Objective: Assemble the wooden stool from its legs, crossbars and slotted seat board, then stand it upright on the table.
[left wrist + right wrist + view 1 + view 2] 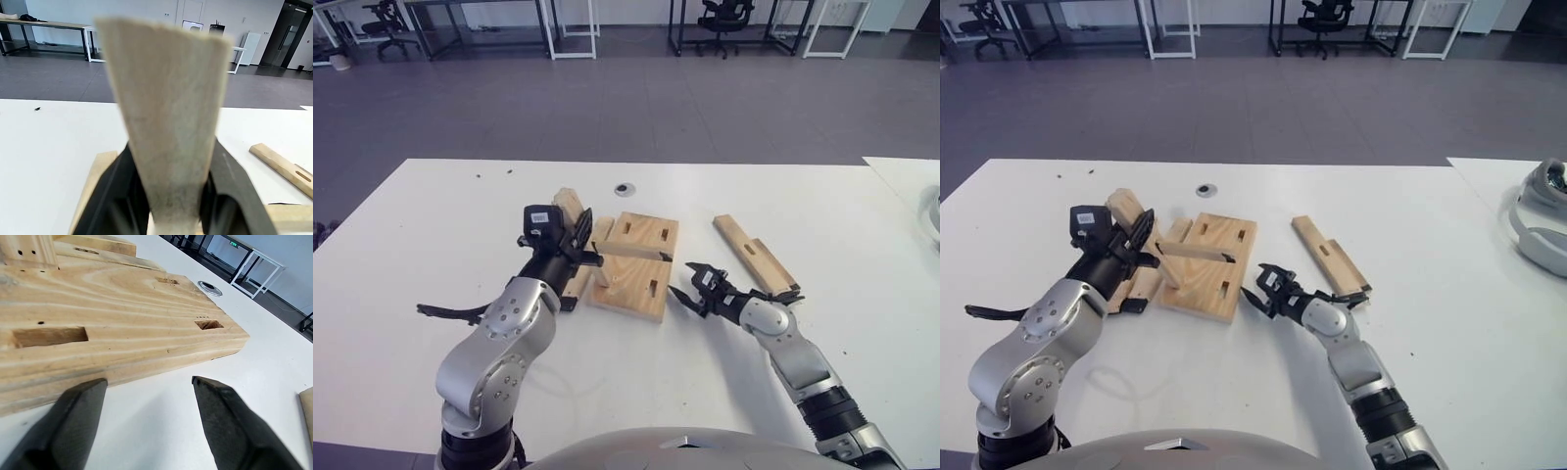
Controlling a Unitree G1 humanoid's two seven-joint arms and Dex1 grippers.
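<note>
The slotted seat board (631, 284) lies flat mid-table, and a wooden bar (631, 252) reaches across it, joined at its 9 o'clock end to an upright leg held between the fingers of the left gripper (589, 243). The right gripper (681, 279) sits just beside the board's 4 o'clock edge, fingers spread wide and holding nothing. A slotted leg (754, 255) lies apart at the board's 3 o'clock

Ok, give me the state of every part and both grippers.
seat board: flat on the table, slots facing up.
wooden bar: joined at one end to an upright leg, reaching over the seat board.
left gripper: shut on the upright leg.
right gripper: open, empty, at the seat board's edge.
loose leg: lying flat, apart from the seat board.
</note>
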